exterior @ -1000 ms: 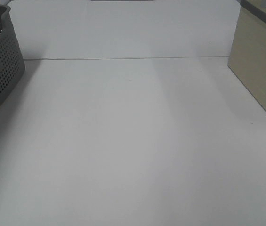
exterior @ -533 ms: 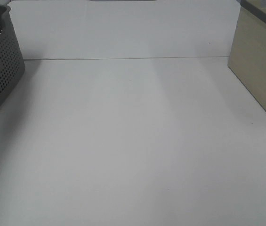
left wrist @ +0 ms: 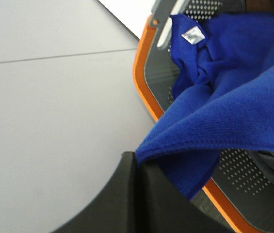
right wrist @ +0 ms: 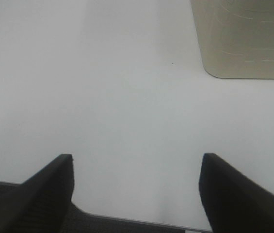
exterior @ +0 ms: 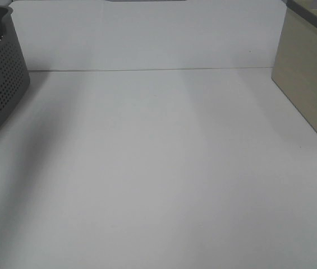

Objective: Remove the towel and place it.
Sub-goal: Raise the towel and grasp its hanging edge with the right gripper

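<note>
While most of the towel (left wrist: 233,111) lies bunched inside the basket (left wrist: 143,92), one stitched edge hangs out over the orange rim toward the lower centre of the left wrist pic. There it runs into the seam of the left gripper (left wrist: 137,167). The jaws are closed tight w/ blue cloth coming out between them, so I read it as a pinch on the towel's edge. The contact itself is hidden under the fold, so I can't say how much cloth is caught. The small white tag (left wrist: 193,35) sits upper centre-right, on a crumpled part in the basket.

From the high cam only a sliver of blue shows, through the basket's handle gap at far upper left; neither gripper is in that frame. None of the towel lies on the white table (exterior: 164,168). A beige box (exterior: 309,84) stands at the right edge, well apart from the basket.

The right gripper (right wrist: 137,158) hangs over bare tabletop, jaws wide w/ nothing between them, and the box corner is at upper right of its pic.

Progress: early. The grip looks made, approx. Left to do: pull the towel clear of the basket, carry it over, lay it down, let go. The task names no spot; the table between basket & box looks the likely one.
</note>
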Motion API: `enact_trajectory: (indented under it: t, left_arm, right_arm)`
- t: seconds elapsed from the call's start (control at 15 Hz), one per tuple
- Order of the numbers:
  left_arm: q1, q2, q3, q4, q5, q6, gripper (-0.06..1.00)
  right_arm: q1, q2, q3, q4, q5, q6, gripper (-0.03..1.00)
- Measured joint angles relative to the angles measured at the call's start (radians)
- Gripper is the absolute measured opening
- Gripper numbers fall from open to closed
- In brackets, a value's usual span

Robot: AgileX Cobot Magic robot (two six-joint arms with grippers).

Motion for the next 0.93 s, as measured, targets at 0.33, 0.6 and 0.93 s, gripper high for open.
enact_trajectory:
  t: [0.33, 0.6, 0.93]
  left_arm:
    - [-0.183, -0.126, 0.000, 0.003, -0.015, 0.000, 0.00]
    - [-0.362, -0.127, 0.000, 0.009, -0.055, -0.024, 0.00]
    - [-0.500, -0.077, 0.000, 0.038, -0.152, -0.105, 0.00]
  right_arm:
    - [0.000, 0.000, 0.000, 0.000, 0.000, 0.000, 0.71]
    - [0.000, 0.000, 0.000, 0.000, 0.000, 0.000, 0.71]
    - [0.000, 0.002, -0.006, 0.022, -0.035, -0.001, 0.71]
